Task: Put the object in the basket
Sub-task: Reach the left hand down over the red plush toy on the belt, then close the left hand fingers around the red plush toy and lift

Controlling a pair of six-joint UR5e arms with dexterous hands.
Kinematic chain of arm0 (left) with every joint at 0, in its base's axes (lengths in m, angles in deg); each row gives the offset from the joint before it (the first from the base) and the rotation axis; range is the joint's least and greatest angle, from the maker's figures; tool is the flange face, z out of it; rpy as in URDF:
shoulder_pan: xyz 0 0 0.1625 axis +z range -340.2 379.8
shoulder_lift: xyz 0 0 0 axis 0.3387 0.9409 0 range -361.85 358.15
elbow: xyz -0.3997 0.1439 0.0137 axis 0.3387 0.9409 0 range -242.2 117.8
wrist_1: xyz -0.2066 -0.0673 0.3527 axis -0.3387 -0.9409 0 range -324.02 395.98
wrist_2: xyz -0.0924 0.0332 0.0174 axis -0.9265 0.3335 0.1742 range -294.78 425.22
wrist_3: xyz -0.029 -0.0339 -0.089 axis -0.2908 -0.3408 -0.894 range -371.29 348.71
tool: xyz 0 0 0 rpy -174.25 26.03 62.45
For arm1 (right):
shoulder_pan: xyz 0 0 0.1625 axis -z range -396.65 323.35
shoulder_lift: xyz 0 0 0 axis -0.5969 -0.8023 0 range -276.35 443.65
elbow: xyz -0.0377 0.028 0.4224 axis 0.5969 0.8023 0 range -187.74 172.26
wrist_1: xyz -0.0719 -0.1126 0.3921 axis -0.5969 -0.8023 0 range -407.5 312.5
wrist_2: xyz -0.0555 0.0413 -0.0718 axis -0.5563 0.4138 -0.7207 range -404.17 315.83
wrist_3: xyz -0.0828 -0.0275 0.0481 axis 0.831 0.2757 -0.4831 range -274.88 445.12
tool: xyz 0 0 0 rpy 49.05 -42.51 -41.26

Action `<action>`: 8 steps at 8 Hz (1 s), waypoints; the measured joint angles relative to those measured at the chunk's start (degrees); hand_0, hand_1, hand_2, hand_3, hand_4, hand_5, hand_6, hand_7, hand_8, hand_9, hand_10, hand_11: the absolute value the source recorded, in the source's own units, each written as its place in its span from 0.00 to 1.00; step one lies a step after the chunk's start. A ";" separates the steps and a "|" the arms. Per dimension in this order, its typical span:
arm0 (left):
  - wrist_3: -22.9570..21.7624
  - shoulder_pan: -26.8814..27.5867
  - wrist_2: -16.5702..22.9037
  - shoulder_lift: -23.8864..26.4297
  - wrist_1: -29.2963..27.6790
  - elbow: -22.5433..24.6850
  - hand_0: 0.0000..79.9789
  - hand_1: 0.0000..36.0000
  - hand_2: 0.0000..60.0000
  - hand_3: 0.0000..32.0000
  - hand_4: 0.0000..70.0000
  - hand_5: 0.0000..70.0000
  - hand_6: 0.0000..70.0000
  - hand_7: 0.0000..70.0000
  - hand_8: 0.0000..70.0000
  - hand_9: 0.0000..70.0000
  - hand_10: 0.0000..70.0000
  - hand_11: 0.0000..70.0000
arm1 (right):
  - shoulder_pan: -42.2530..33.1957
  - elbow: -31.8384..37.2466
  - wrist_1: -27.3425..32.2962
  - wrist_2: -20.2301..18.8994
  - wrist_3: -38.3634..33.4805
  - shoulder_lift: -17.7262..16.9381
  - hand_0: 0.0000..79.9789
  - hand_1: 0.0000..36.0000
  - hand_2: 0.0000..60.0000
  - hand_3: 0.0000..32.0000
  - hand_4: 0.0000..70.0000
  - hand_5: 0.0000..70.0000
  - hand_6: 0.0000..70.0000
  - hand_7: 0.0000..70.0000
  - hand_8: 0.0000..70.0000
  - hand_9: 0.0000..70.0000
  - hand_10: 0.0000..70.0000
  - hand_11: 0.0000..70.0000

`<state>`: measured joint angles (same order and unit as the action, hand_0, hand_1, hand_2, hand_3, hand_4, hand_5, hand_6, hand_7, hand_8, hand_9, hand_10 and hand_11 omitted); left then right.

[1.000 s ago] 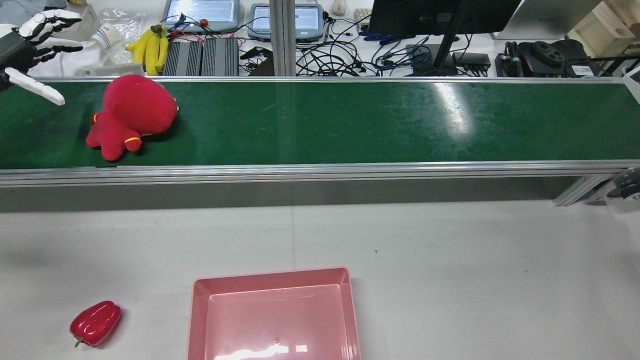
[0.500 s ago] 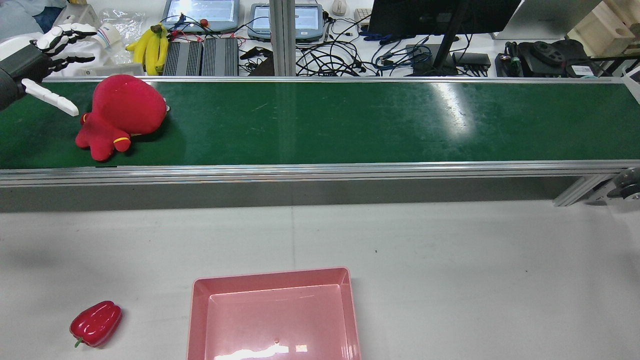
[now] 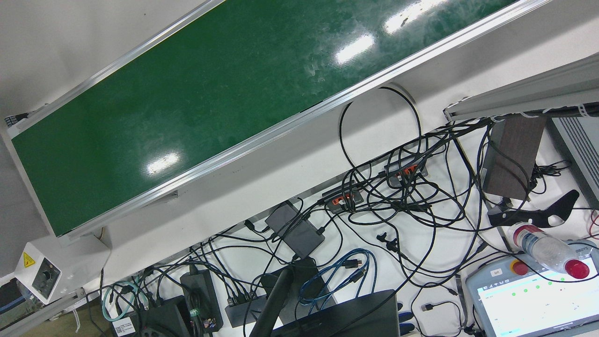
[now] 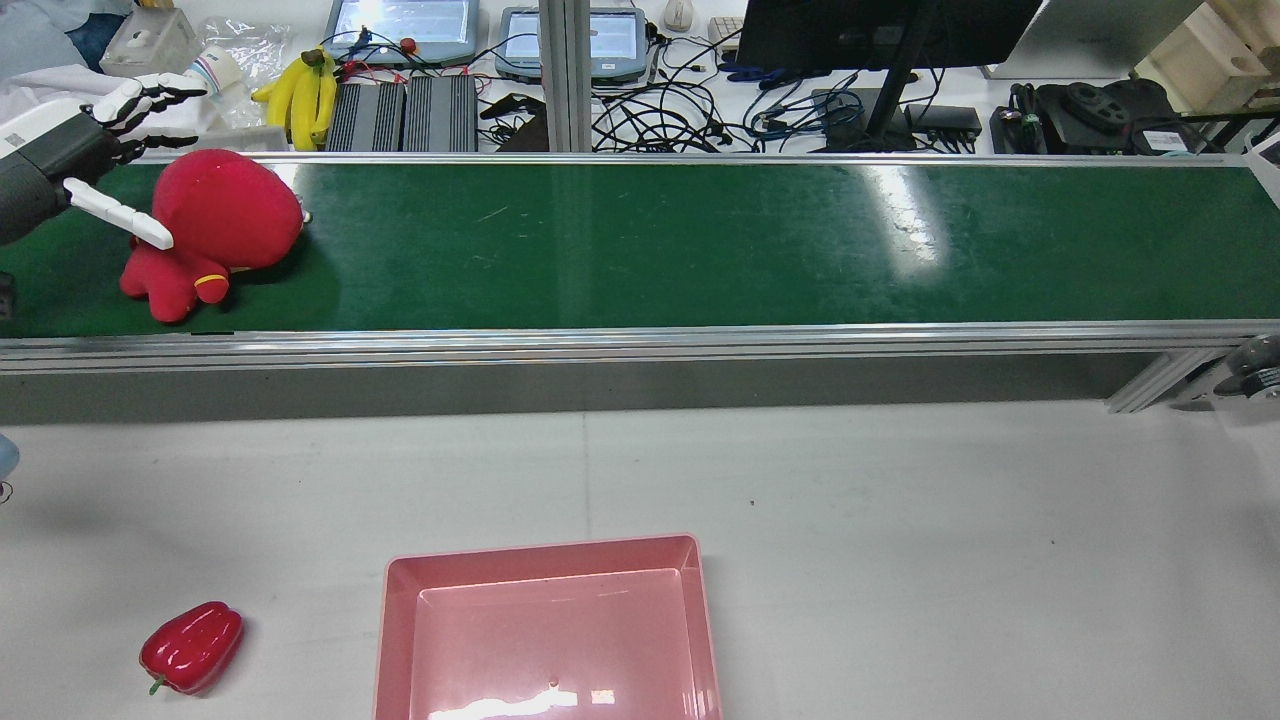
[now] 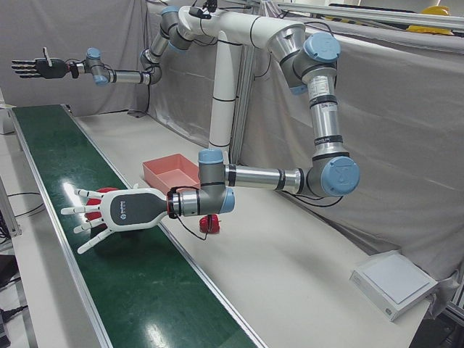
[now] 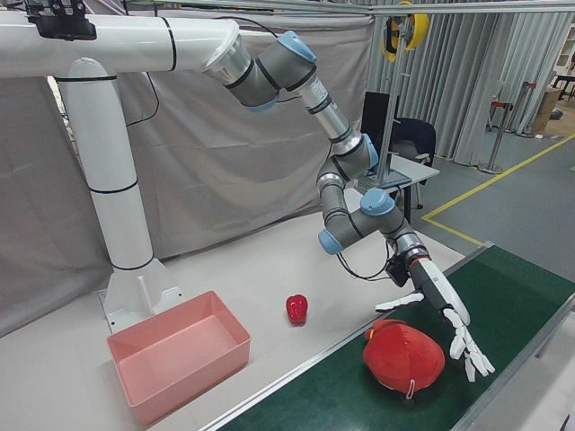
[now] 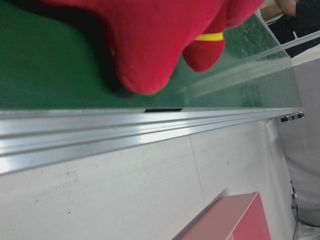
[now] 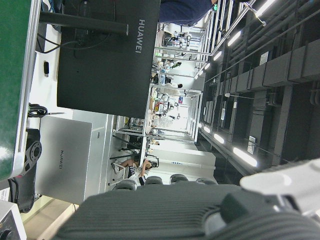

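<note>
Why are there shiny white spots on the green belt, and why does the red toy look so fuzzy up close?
Rear and front views: ceiling lights glare off the green belt. Left hand view: the red toy sits too near the camera, so it blurs and casts a dark shadow.

red plush toy | lying on green belt | pink basket | empty

red plush toy, green belt, pink basket
</note>
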<state>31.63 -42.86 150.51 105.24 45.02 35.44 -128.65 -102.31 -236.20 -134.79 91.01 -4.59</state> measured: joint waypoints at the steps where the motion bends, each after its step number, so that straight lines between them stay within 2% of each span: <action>1: 0.44 0.04 -0.15 0.12 -0.02 -0.36 0.62 0.22 0.00 0.86 0.00 0.41 0.04 0.10 0.22 0.18 0.01 0.04 | 0.00 0.00 0.00 0.00 0.00 0.00 0.00 0.00 0.00 0.00 0.00 0.00 0.00 0.00 0.00 0.00 0.00 0.00; 3: 0.78 0.93 -0.97 0.19 -0.16 -1.13 0.61 0.22 0.00 0.76 0.00 0.46 0.05 0.12 0.24 0.21 0.03 0.06 | -0.01 0.00 0.00 0.00 0.00 0.00 0.00 0.00 0.00 0.00 0.00 0.00 0.00 0.00 0.00 0.00 0.00 0.00; 4: 0.82 1.59 -1.24 0.19 -0.17 -1.29 0.60 0.23 0.06 0.47 0.13 0.68 0.08 0.17 0.30 0.31 0.11 0.17 | -0.02 0.00 0.00 0.00 0.00 0.00 0.00 0.00 0.00 0.00 0.00 0.00 0.00 0.00 0.00 0.00 0.00 0.00; 5: 0.84 1.94 -1.60 0.06 -0.17 -1.36 0.59 0.17 0.27 0.00 0.53 1.00 0.22 0.39 0.49 0.56 0.32 0.46 | -0.02 0.00 0.00 0.00 0.00 0.00 0.00 0.00 0.00 0.00 0.00 0.00 0.00 0.00 0.00 0.00 0.00 0.00; 6: 0.84 2.06 -1.89 -0.05 -0.11 -1.38 0.57 0.19 0.60 0.00 0.69 1.00 0.34 0.55 0.59 0.68 0.44 0.63 | -0.02 0.00 0.00 0.00 0.00 0.00 0.00 0.00 0.00 0.00 0.00 0.00 0.00 0.00 0.00 0.00 0.00 0.00; 7: 0.85 2.05 -2.10 -0.08 0.01 -1.39 0.53 0.24 0.88 0.00 0.73 1.00 0.42 0.66 0.63 0.75 0.51 0.71 | -0.02 0.00 0.00 0.00 0.00 0.00 0.00 0.00 0.00 0.00 0.00 0.00 0.00 0.00 0.00 0.00 0.00 0.00; 8: 0.85 2.03 -2.71 -0.15 0.21 -1.41 0.51 0.26 0.95 0.00 0.65 1.00 0.43 0.68 0.64 0.78 0.52 0.73 | -0.02 0.00 0.00 0.00 0.00 0.00 0.00 0.00 0.00 0.00 0.00 0.00 0.00 0.00 0.00 0.00 0.00 0.00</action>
<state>32.48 -40.82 147.80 105.09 45.23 34.04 -128.67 -102.31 -236.20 -134.79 91.01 -4.59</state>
